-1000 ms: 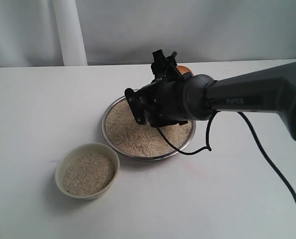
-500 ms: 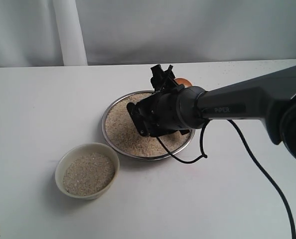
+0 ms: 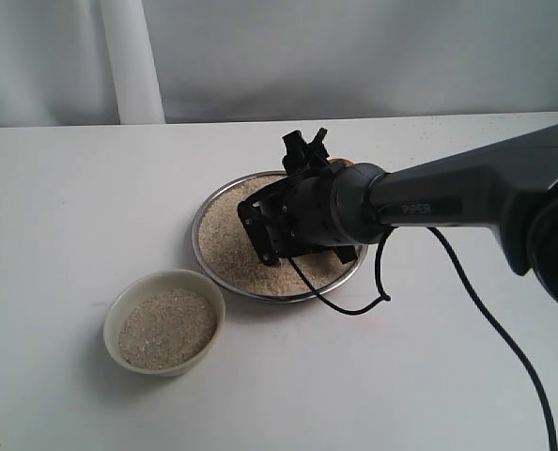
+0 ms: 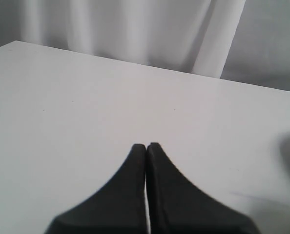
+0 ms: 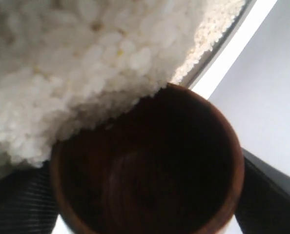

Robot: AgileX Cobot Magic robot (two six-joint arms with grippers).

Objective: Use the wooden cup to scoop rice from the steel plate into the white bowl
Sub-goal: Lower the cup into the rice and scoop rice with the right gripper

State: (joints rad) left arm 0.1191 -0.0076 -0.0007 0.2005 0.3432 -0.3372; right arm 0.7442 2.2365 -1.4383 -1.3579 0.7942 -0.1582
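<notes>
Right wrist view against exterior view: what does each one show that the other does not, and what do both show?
Only the right wrist view: the dark inside of the wooden cup, with no grains seen in it, its mouth pressed against heaped rice, and dark fingers on both sides of it.
Only the exterior view: the white bowl, holding rice, standing apart from the steel plate on the table, and the right hand over the plate's far side, hiding the cup almost fully.
Both: rice lying in the steel plate, and part of its rim.
</notes>
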